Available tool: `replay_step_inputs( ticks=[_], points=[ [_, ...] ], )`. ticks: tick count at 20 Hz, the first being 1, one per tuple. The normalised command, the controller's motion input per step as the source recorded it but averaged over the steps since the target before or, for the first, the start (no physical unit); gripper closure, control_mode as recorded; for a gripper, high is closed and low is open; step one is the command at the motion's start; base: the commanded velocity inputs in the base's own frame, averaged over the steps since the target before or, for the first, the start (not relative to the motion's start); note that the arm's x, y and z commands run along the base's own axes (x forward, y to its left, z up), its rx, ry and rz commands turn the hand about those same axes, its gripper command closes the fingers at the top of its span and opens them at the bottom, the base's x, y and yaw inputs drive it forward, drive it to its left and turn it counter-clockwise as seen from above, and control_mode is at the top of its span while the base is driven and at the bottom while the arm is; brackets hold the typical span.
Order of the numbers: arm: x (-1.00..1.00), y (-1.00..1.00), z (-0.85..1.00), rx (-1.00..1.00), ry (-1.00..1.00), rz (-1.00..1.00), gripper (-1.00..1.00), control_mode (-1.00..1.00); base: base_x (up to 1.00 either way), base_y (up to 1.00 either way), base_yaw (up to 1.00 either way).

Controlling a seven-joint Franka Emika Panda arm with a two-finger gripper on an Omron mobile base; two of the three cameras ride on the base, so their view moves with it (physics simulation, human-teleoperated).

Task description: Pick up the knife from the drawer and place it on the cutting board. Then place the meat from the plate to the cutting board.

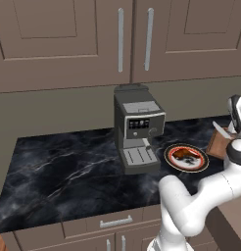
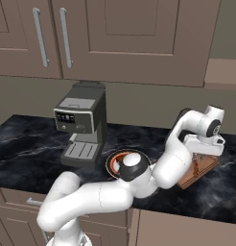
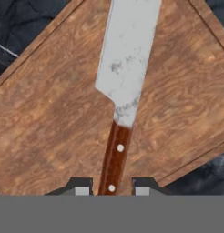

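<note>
The knife (image 3: pixel 125 59) lies flat on the wooden cutting board (image 3: pixel 54 118), its pale blade pointing away from the hand. My gripper (image 3: pixel 112 191) hovers just above the reddish-brown handle (image 3: pixel 114 157). It is open, with a small gap between each fingertip and the handle. From the left base view the knife blade (image 1: pixel 220 130) shows on the cutting board (image 1: pixel 219 144) beside my wrist. The plate (image 1: pixel 186 158) sits left of the board with the meat (image 1: pixel 183 155) on it. The drawer (image 1: pixel 232 220) juts out below the counter at lower right.
A grey coffee machine (image 1: pixel 137 132) stands at the back of the black marble counter (image 1: pixel 63 171), just left of the plate. Wall cabinets with silver bar handles (image 1: pixel 120 39) hang above. My own arm covers much of the plate (image 2: pixel 115 161) in the right base view.
</note>
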Motion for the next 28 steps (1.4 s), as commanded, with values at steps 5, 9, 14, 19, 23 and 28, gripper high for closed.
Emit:
replay_step_inputs(
  ticks=[5, 9, 14, 19, 23, 28],
  points=[
    [-0.15, 0.22, 0.55, 0.00, -0.07, -0.07, -1.00, -1.00, 0.00, 0.00, 0.00],
    [-0.29, 0.70, 0.35, 0.00, -0.06, -0.08, -1.00, -1.00, 0.00, 0.00, 0.00],
    [-0.42, 0.99, 0.01, -0.05, -0.01, -0.02, -1.00, -1.00, 0.00, 0.00, 0.00],
    [-0.53, 0.89, 0.01, -0.05, -0.03, 0.00, -1.00, -1.00, 0.00, 0.00, 0.00],
    [-0.55, 0.73, 0.13, -0.02, -0.11, 0.00, -1.00, -1.00, 0.00, 0.00, 0.00],
    [-0.41, 0.66, 0.00, -0.07, -0.14, 0.00, -1.00, -1.00, 0.00, 0.00, 0.00]
  ],
)
